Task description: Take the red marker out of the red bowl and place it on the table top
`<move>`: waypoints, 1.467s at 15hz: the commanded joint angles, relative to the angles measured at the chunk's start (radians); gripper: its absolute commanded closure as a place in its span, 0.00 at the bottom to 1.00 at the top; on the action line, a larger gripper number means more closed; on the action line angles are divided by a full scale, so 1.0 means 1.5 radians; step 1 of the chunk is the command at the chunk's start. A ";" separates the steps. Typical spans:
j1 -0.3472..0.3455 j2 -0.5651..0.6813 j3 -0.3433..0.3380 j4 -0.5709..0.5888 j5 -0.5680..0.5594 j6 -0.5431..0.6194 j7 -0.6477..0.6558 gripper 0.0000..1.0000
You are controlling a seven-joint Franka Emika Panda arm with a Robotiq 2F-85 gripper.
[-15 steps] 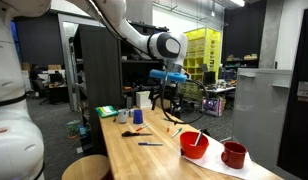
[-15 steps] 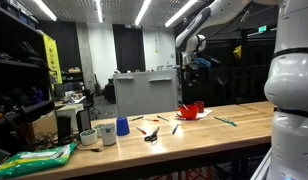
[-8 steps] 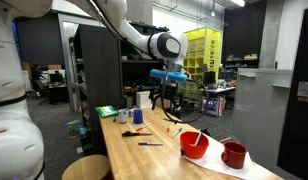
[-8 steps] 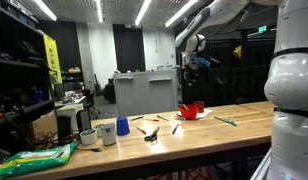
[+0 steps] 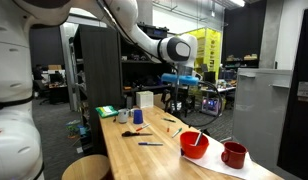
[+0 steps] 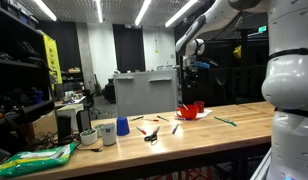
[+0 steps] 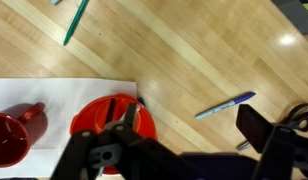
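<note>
The red bowl [image 5: 194, 147] stands on white paper near the table's end, next to a red mug [image 5: 233, 154]. The red marker [image 5: 196, 142] leans inside the bowl with its tip above the rim. In the wrist view the bowl [image 7: 99, 122] is at lower left, and the marker [image 7: 111, 108] shows as a thin line in it. My gripper [image 5: 182, 80] hangs high above the light-wood table top [image 5: 144, 160], well clear of the bowl. Its fingers [image 7: 189, 135] are wide apart and empty. It also shows in an exterior view [image 6: 197, 66].
A blue-capped pen [image 7: 224, 105] lies on the wood right of the bowl and a green pen [image 7: 76, 20] at the top. The red mug [image 7: 16, 133] sits left of the bowl. A dark pen [image 5: 149, 144], a blue cup [image 5: 137, 116] and scissors [image 6: 151, 135] lie further along the table.
The arm and gripper have shifted a little sideways toward the bowl's end of the table, still high up. The bowl, marker and mug have not moved.
</note>
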 commanded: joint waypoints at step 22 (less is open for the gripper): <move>-0.150 0.378 0.105 0.388 0.093 -0.023 -0.006 0.00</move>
